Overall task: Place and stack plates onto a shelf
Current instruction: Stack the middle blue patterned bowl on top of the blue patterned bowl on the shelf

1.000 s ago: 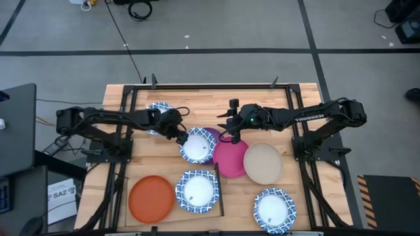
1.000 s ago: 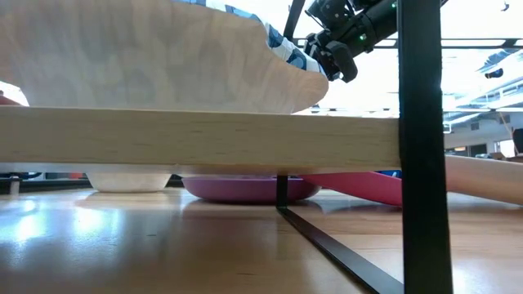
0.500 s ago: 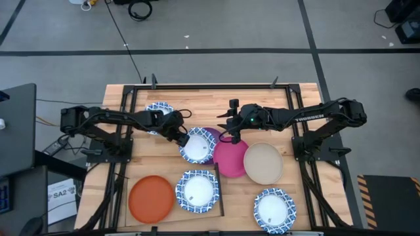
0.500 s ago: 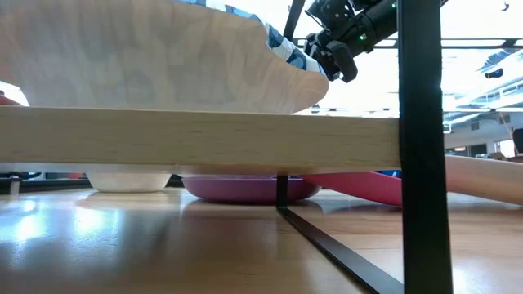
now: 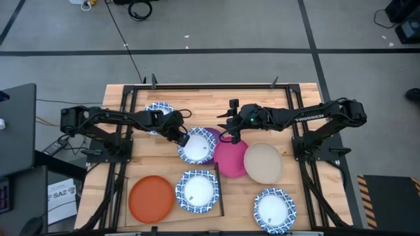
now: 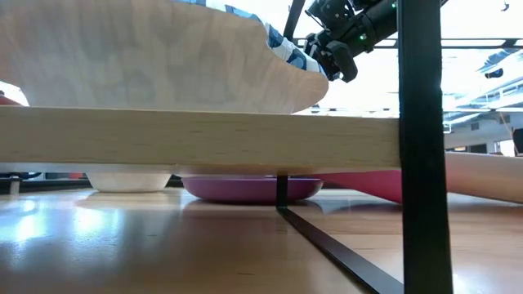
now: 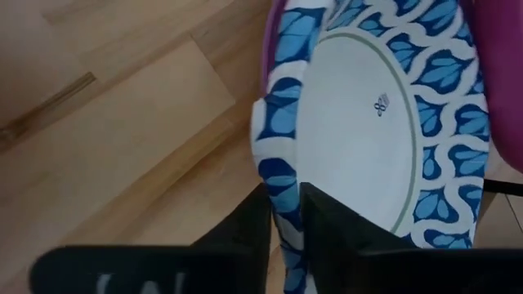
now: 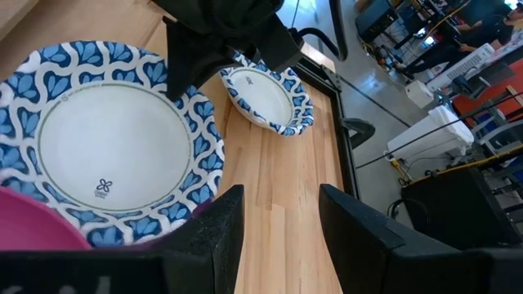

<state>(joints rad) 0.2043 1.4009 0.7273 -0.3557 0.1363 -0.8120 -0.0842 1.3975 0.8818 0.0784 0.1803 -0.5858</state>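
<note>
A white plate with a blue patterned rim (image 5: 197, 146) lies on a purple plate (image 5: 214, 135) at mid-table. My left gripper (image 5: 183, 137) is shut on its left rim. My right gripper (image 8: 278, 224) hovers open above the purple plate and the magenta plate (image 5: 230, 159), holding nothing; it also shows in the low view (image 6: 337, 59). The shelf (image 6: 204, 139) at the near middle carries another blue-rimmed plate (image 5: 197, 191). A beige plate (image 5: 263, 163) overlaps the magenta plate's right edge. My left gripper pinches the blue-patterned rim (image 7: 283, 200) of the plate at its left edge, one finger (image 7: 245, 229) outside the rim and the other (image 7: 331, 224) over the plate's inner side. The fingers slant down from the table's left. The plate's right part rests on the purple plate.
An orange plate (image 5: 151, 198) lies near left. One blue-rimmed plate (image 5: 274, 210) sits near right and another (image 5: 158, 109) far left. Black frame posts (image 6: 421, 147) stand around the table.
My left gripper has edged toward the blue-rimmed plate's left rim. The plate has shifted slightly toward the table's left edge, uncovering a little more of the purple plate beneath it.
</note>
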